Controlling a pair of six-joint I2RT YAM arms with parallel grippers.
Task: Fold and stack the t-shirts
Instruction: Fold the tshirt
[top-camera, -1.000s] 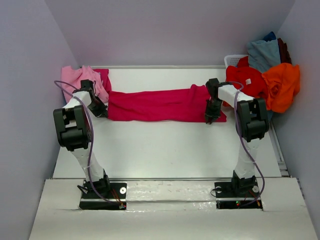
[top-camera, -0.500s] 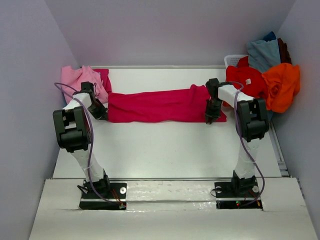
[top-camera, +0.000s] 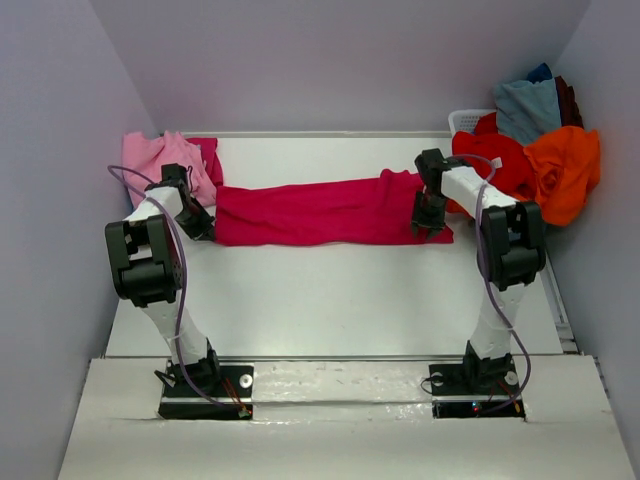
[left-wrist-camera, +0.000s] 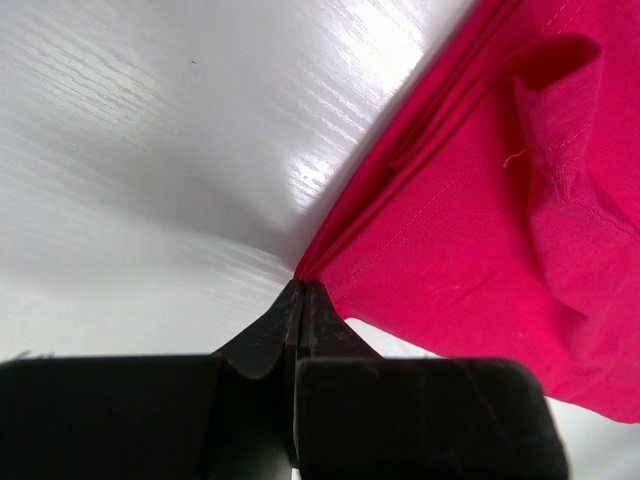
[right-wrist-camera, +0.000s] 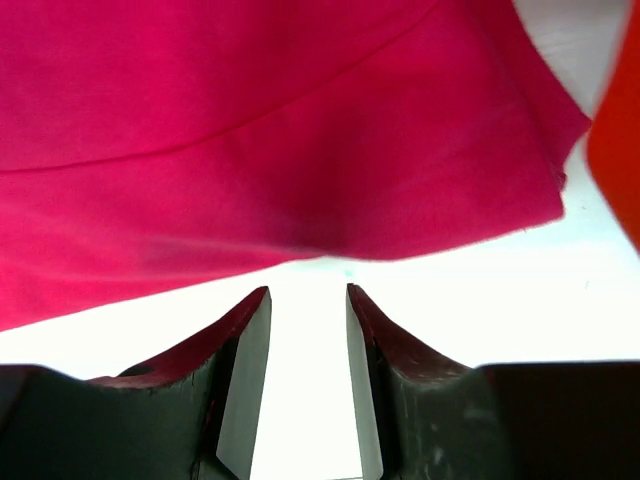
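Pincers: L gripper (left-wrist-camera: 300, 300) is clamped tight on a bunched edge of the crimson-magenta tee (left-wrist-camera: 480, 230); R gripper (right-wrist-camera: 308, 300) stands partly open w/ nothing between its fingers, tips just short of the tee's hem. Tee lies as a long folded band across the table (top-camera: 330, 300) between both arms, w/ light pink tee (top-camera: 160, 155) just beyond its L end and red tee (top-camera: 495, 165) and orange tee (top-camera: 565, 170) heaped over the basket (top-camera: 465, 118) at far R. Judgement: cloth is light, soft and limp, likely to sag and slide on the glossy top, so grip at corners or hem through all layers, not mid-panel.
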